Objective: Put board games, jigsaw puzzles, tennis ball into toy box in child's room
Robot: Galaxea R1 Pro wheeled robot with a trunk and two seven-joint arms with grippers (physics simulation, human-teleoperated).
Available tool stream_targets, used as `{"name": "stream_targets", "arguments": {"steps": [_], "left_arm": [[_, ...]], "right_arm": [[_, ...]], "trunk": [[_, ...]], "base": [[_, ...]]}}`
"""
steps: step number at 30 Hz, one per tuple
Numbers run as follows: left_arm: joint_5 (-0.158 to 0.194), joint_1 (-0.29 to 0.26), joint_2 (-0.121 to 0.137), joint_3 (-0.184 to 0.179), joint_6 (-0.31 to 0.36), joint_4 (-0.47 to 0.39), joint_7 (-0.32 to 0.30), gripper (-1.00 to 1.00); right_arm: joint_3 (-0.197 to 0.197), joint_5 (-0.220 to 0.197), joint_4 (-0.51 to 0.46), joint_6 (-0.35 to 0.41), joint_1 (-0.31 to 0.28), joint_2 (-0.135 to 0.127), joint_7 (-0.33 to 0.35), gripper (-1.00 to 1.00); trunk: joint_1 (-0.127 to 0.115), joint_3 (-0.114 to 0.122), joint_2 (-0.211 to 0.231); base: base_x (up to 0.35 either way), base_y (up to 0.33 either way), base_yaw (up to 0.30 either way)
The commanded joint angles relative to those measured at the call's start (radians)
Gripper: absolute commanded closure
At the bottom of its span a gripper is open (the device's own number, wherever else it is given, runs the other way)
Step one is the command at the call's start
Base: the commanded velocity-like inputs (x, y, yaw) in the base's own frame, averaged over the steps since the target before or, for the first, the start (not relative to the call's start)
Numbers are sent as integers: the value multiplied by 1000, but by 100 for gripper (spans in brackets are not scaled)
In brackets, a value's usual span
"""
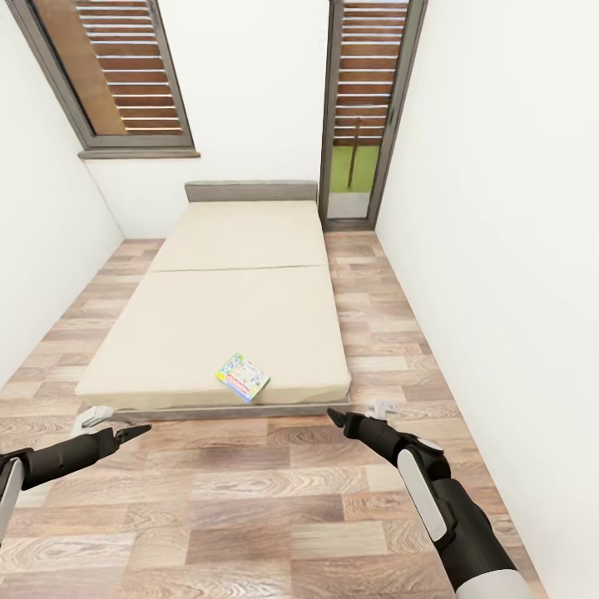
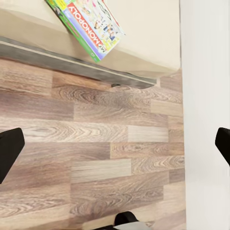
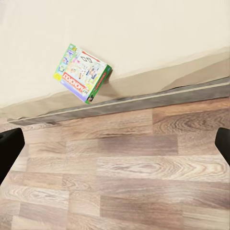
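One board game (image 1: pixel 243 376), a flat colourful box with a red logo band, lies on the cream mattress of the bed (image 1: pixel 241 274) close to its foot edge. The same board game (image 2: pixel 91 24) shows in the left wrist view and, over the dark bed frame, in the right wrist view (image 3: pixel 82 73). My left gripper (image 1: pixel 137 431) hovers over the floor short of the bed's left foot corner, open and empty (image 2: pixel 115 148). Open and empty too, my right gripper (image 1: pixel 334 414) hangs over the floor to the right of the box (image 3: pixel 115 146).
Wood-plank floor (image 1: pixel 249 499) lies between me and the bed. White walls run along both sides, the right wall (image 1: pixel 499 291) close to my right arm. A shuttered window (image 1: pixel 125 75) and a narrow glass door (image 1: pixel 362 116) stand behind the bed.
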Motion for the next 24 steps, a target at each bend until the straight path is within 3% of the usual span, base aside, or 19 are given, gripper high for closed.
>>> {"name": "stream_targets", "arguments": {"steps": [1, 24], "left_arm": [[3, -1, -2, 1, 9, 0, -1, -100], [-1, -1, -13, 1, 9, 0, -1, -100]], "right_arm": [[-1, -3, -1, 5, -1, 0, 1, -100], [4, -3, -1, 5, -1, 0, 1, -100]], "trunk": [[1, 0, -2], [1, 38, -2]], "base": [[0, 0, 0], [0, 0, 0]]}}
